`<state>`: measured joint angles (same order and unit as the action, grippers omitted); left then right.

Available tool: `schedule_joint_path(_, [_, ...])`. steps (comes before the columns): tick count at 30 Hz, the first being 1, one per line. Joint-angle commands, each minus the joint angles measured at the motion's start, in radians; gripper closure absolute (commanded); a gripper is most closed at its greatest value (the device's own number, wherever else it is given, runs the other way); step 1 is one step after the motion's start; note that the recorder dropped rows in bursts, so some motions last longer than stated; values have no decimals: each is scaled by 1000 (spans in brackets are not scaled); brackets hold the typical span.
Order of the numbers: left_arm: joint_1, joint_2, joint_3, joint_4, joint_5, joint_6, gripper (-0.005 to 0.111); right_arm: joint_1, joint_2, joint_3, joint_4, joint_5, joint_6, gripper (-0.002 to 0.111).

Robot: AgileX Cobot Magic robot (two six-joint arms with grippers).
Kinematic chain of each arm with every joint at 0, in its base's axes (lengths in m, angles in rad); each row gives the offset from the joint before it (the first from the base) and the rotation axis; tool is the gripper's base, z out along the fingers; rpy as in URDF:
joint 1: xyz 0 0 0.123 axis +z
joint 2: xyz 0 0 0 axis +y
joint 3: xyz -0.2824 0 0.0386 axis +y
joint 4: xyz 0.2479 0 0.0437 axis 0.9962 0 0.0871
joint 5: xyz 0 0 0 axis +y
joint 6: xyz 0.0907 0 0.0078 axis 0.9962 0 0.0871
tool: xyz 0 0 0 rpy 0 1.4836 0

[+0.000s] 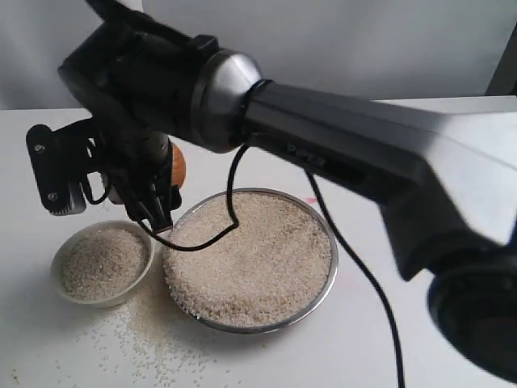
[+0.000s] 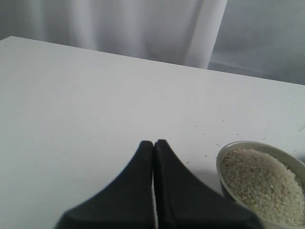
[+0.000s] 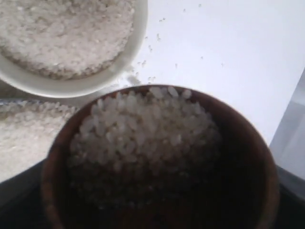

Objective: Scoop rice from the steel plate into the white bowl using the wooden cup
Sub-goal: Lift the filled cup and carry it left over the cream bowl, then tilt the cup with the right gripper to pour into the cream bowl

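Note:
The steel plate point(image 1: 327, 279) sits mid-table, heaped with rice point(image 1: 250, 259). To its left stands the white bowl point(image 1: 60, 259), also holding rice. My right gripper point(image 1: 161, 202) reaches across above the gap between plate and bowl, shut on the wooden cup point(image 1: 178, 166), which shows only as a reddish-brown sliver behind the fingers. In the right wrist view the wooden cup point(image 3: 238, 143) fills the frame, upright, loaded with rice point(image 3: 143, 129), with the white bowl point(image 3: 95, 81) just beyond it. My left gripper point(image 2: 154, 143) is shut on nothing, high over the table beside the white bowl point(image 2: 224, 157).
Loose grains point(image 1: 145, 339) are scattered on the white table in front of the bowl and plate. A black cable point(image 1: 363, 275) hangs from the right arm across the plate. A pale curtain point(image 2: 143, 28) runs behind the table's far edge.

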<state>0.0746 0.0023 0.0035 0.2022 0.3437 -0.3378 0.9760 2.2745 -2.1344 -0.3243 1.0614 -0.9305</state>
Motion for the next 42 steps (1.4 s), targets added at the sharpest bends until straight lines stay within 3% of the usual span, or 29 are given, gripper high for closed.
schedule_joint_path(1, [-5,-2,-4,-6,-6,-2,107,39,81,-66,-130,-2,4,108])
schedule_joint_path(15, [-5,-2,-4,-6,-6,-2,107,111,173,-66,-444,-55,48,108])
schedule_joint_path(42, [-5,-2,-4,-6,-6,-2,107,168,211,-66,-609,-50,13,108])
